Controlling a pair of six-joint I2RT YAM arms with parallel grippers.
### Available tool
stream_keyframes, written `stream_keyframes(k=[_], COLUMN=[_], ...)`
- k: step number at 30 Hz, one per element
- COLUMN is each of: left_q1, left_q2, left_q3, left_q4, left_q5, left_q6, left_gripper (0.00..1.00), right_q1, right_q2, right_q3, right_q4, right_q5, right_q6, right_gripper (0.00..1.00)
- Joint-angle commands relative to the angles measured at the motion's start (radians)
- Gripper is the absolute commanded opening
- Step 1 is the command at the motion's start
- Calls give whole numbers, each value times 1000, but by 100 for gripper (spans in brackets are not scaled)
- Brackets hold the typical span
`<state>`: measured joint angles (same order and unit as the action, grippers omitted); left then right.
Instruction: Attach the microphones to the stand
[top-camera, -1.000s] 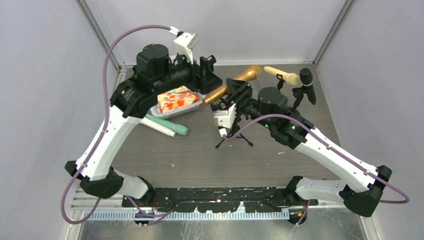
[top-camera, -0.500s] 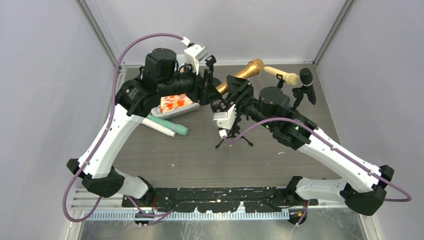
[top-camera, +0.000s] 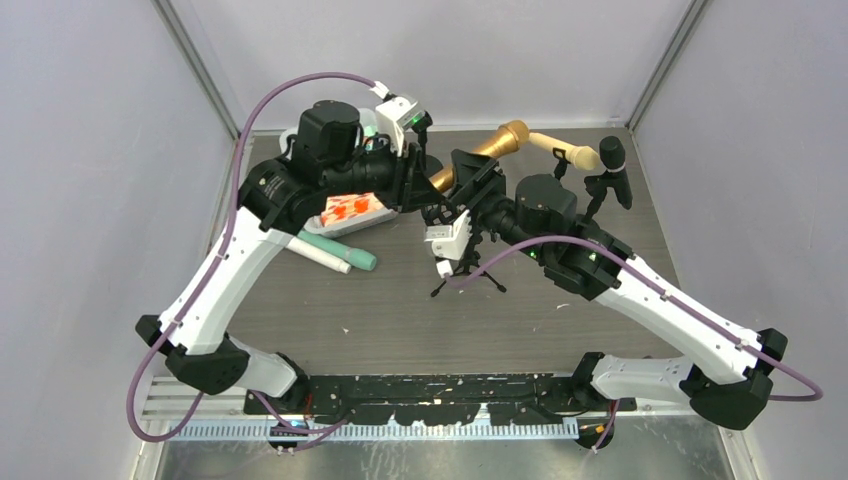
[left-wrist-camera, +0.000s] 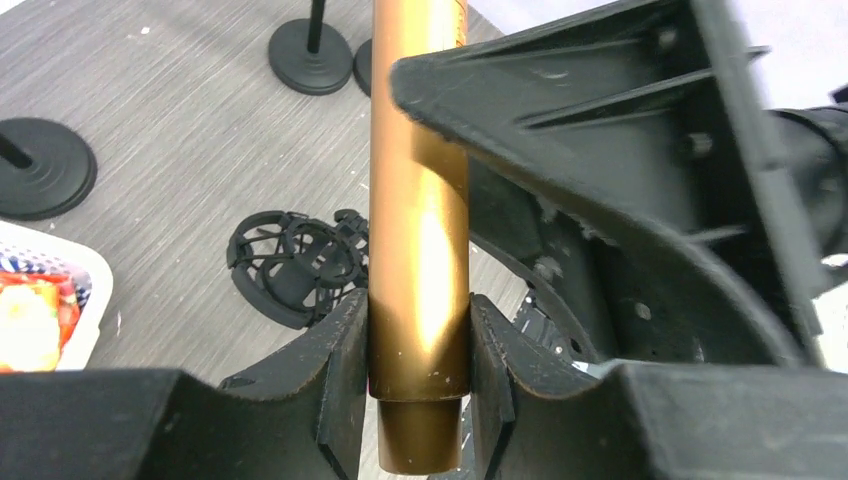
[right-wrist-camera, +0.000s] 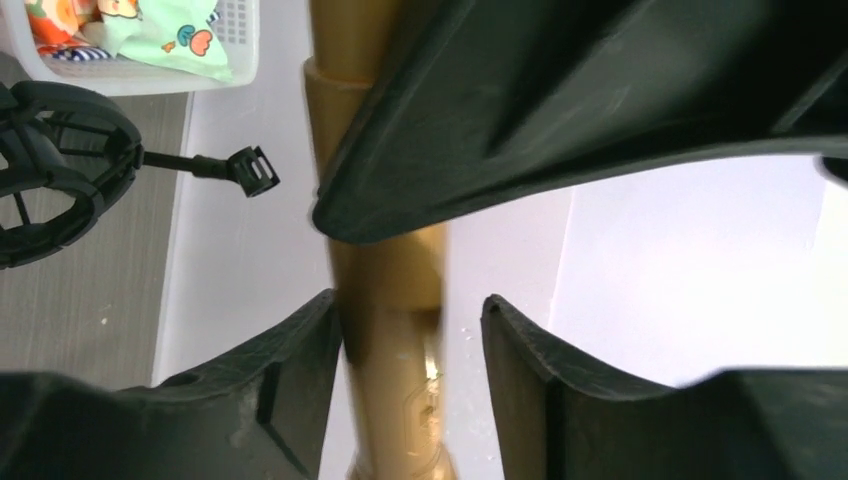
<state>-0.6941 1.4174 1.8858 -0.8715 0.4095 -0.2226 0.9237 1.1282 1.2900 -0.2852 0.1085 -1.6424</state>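
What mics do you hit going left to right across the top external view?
mint green microphone → brown microphone → cream microphone → black microphone

Tripod stand (top-camera: 466, 272) centre, near table (top-camera: 400, 330) free

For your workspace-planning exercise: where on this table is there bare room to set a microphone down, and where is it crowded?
Free: the near half of the table, between the small tripod stand and the arm bases. Crowded: the back, around the basket, the gold microphone, the cream microphone and the black microphone.
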Motion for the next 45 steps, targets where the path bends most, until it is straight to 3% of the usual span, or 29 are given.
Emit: stream_keyframes(k=[1,4,9,12,14,17,20,26,34,45], left_q1=[2,2,9,11,11,11,11,11,11,11], left_q2=[-21,-58,-162,-241,-291,-358,-387,-415,-423,-397], left_q3=[-49,-106,-269,-395,-482,-604,-677,-751,-790,-781], left_q4=[73,150,356,524,643,815,924,1059,1117,1074], left_q5=[-78,-157,-291,-318,-316,-318,-338,-315,-231,-167], left_q6=[17,17,8,-10,-27,-56,-74,-99,-113,-119], left_gripper=[1,1,0,0,0,0,0,0,0,0], right_q1=[16,16,16,15,15,15,10,-31,-178,-258], right_q2=[-31,-56,-140,-194,-224,-234,-215,-144,-60,18], right_q3=[12,-9,-95,-166,-187,-194,-194,-149,-89,-42], right_q4=[114,145,298,485,569,606,589,553,600,627], right_q5=[-35,-37,-36,42,138,330,426,392,164,-47], right_q6=[78,131,330,654,953,1384,1747,2179,2477,2502], right_gripper=[67,75,77,76,76,76,75,78,78,77])
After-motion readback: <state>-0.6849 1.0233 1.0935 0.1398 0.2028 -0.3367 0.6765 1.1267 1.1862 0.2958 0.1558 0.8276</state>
